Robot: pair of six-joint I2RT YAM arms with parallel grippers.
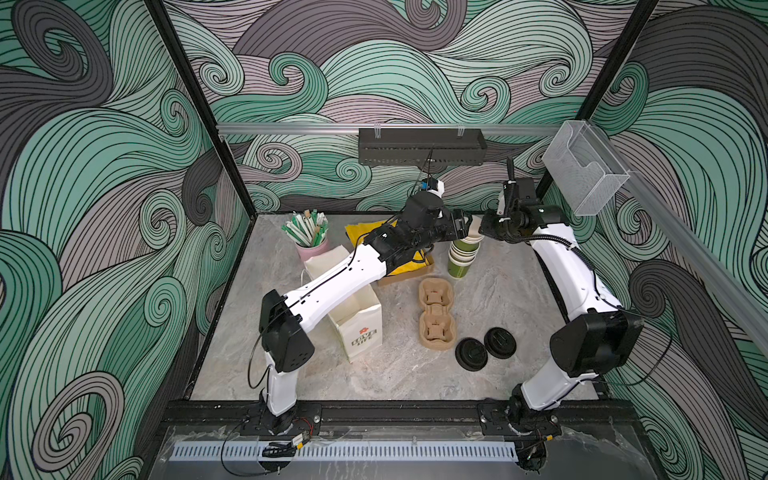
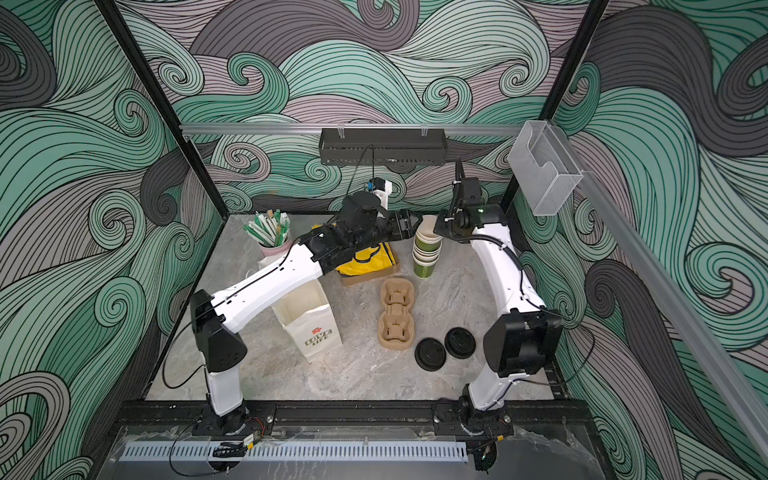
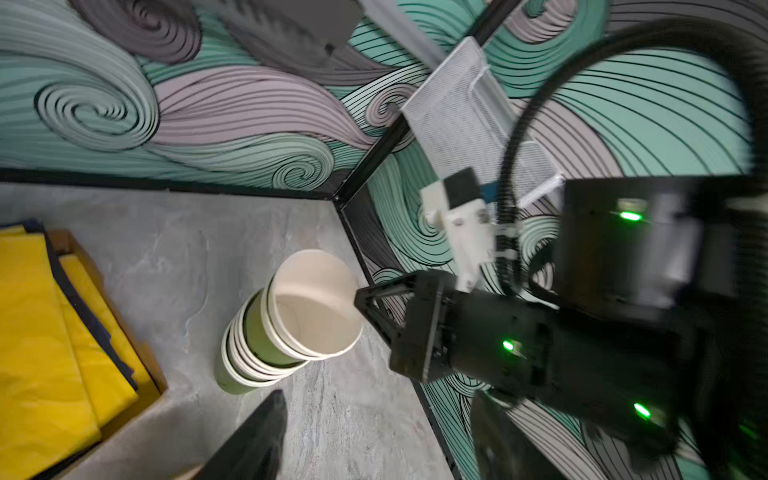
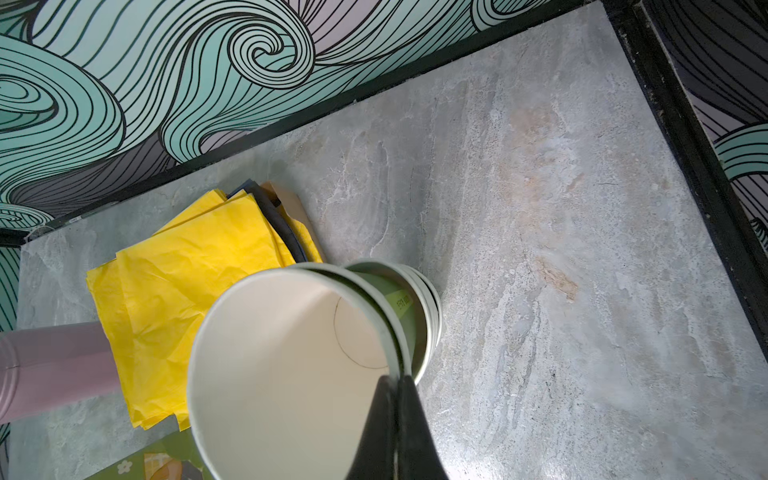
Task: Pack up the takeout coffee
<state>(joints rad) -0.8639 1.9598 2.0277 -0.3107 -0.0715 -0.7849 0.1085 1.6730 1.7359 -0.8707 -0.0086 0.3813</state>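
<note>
No takeout coffee with a lid shows in any view. A stack of lidless green cups (image 1: 462, 257) (image 2: 424, 259) stands at the back of the table. Its top cup (image 3: 316, 307) (image 4: 282, 365) leans out of the stack, cream inside showing. My right gripper (image 1: 482, 227) (image 2: 437, 226) (image 4: 392, 380) is shut on that cup's rim, one finger inside and one outside. My left gripper (image 1: 467, 224) (image 2: 415, 222) (image 3: 379, 395) hovers just left of the stack, open with nothing between its fingers.
Two loose black lids (image 1: 471, 353) (image 1: 500, 343) lie near the front right. A brown cup carrier (image 1: 436, 311) lies mid-table, with a white paper bag (image 1: 359, 328) under the left arm. Yellow napkins in a cardboard box (image 1: 409, 268) and a pink holder of sticks (image 1: 309, 239) sit at the back.
</note>
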